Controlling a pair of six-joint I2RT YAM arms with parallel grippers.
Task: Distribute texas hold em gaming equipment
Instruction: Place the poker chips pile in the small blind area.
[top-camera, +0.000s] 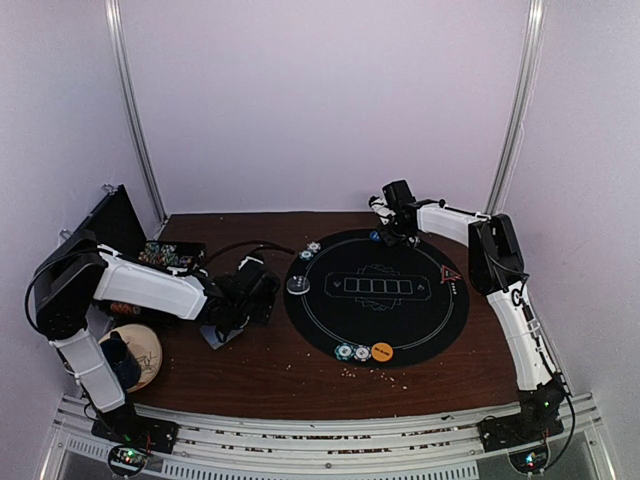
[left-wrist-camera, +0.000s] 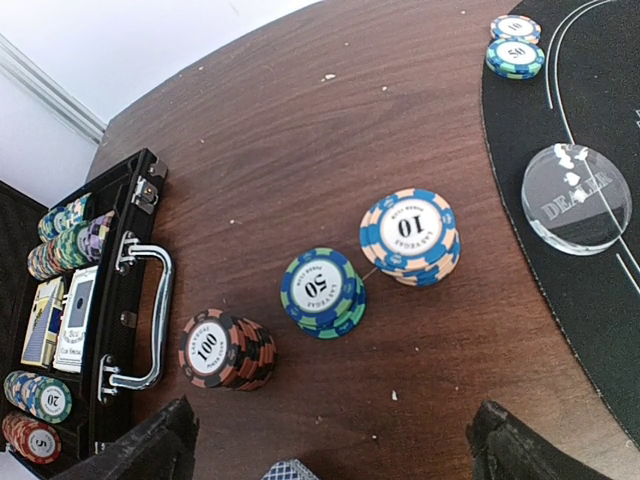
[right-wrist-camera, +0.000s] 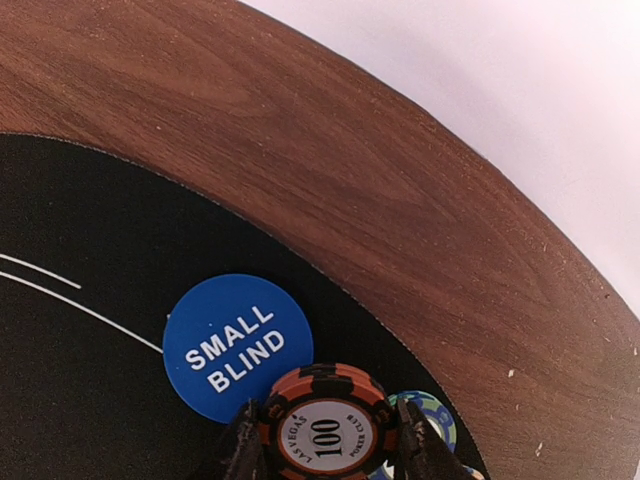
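Right wrist view: right gripper (right-wrist-camera: 330, 448), closed on one red-and-black chip (right-wrist-camera: 325, 428) marked 100, at the far rim of the black mat (right-wrist-camera: 70, 330). Whether the chip touches the mat cannot be told.
- Blue disc (right-wrist-camera: 235, 345), lettered SMALL BLIND: flat on the mat, just beside the held chip.
- Blue-green chip (right-wrist-camera: 437, 410): partly hidden behind the held chip.

Left wrist view: left gripper (left-wrist-camera: 335, 460), jaws spread wide, holding nothing, over the wooden table (left-wrist-camera: 300, 130).
- Three chip stacks in a slanted row on the table: 100 stack (left-wrist-camera: 225, 350), 50 stack (left-wrist-camera: 322, 292), 10 stack (left-wrist-camera: 410, 237).
- Clear dealer puck (left-wrist-camera: 577, 197): on the mat's edge.
- Open black case (left-wrist-camera: 135, 300): more chips and card decks (left-wrist-camera: 60, 320) inside.

Top view: orange disc (top-camera: 381, 351), on the mat's near rim beside two chips (top-camera: 352, 351).
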